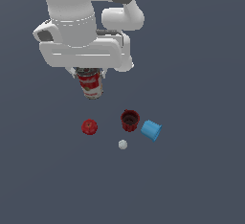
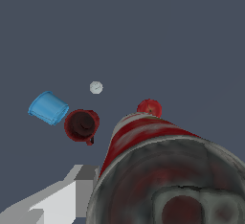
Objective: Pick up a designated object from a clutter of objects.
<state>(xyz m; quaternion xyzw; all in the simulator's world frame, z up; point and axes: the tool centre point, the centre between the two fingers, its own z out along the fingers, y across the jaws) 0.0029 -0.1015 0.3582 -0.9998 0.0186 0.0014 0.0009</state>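
the gripper (image 1: pixel 90 77) is closed around the red-and-white can (image 1: pixel 91 85), holding it by its top above the desk (image 1: pixel 191 170), apart from the red ball (image 1: pixel 89 127) and dark red cup (image 1: pixel 129 120).

This is a made-up computer world. The floor (image 1: pixel 201 180) is plain dark gray. There are no walls.

A flat, matte slate-blue floor (image 1: pixel 201 184) is stretching out everywhere under even, soft light, showing no markings.
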